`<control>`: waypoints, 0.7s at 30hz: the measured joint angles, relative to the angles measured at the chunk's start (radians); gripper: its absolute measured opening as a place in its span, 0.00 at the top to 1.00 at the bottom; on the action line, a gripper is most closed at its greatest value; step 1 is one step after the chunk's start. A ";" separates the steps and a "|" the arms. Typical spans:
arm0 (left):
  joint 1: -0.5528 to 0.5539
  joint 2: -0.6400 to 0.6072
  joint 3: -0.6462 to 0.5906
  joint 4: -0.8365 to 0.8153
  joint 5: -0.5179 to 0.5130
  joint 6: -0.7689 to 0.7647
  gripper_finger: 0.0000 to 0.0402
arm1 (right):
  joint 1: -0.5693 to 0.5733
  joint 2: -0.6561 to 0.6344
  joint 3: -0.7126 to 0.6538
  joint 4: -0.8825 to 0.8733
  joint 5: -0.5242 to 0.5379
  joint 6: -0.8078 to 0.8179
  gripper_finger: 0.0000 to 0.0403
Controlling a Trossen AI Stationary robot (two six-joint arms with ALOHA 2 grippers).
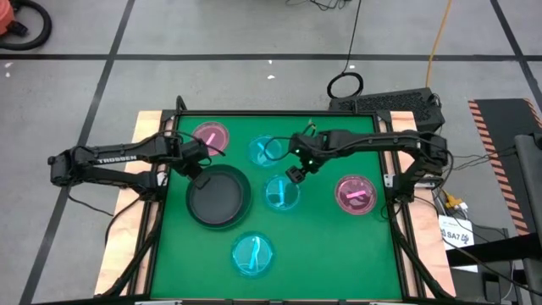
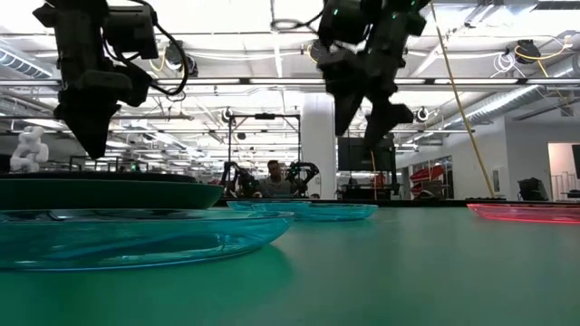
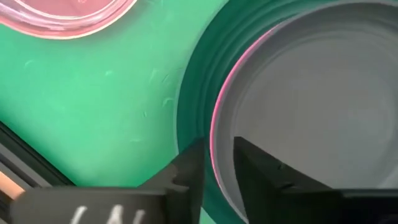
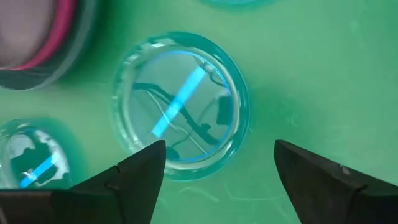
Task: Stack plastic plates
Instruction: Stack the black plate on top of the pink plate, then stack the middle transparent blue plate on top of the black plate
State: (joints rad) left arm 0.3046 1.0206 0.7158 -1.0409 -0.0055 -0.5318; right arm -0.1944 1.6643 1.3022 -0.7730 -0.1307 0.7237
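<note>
A stack with a dark grey plate [image 1: 218, 197] on top lies left of centre; a bright pink rim [image 3: 219, 106] shows under the grey one. My left gripper [image 1: 191, 169] hovers just over this stack's far-left rim, its fingers a narrow gap apart and empty. Three translucent cyan plates lie flat on the mat: far centre [image 1: 267, 150], middle [image 1: 281, 192] and near [image 1: 252, 254]. Two translucent pink plates lie at the far left [image 1: 210, 135] and the right [image 1: 354, 195]. My right gripper [image 1: 296, 174] is open and empty, above the middle cyan plate [image 4: 180, 102].
The green mat [image 1: 339, 254] is framed by black rails and wooden edges. A person [image 2: 272, 184] sits in the room beyond the far edge. There is bare mat at the near left and the near right.
</note>
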 joint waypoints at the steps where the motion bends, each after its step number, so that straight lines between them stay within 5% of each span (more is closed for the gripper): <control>1: 0.000 0.000 0.000 0.000 0.000 -0.006 0.74 | 0.000 0.017 0.000 -0.001 0.000 0.010 0.30; 7: -0.002 0.000 0.005 -0.003 0.000 -0.088 0.65 | -0.005 0.116 0.000 -0.001 0.000 0.049 0.40; 21: -0.039 0.000 0.143 -0.001 -0.001 -0.143 0.65 | -0.009 0.233 0.000 0.030 -0.003 0.049 0.65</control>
State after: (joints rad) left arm 0.2653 1.0206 0.8591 -1.0423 -0.0061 -0.6747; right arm -0.2035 1.8973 1.3022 -0.7427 -0.1339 0.7731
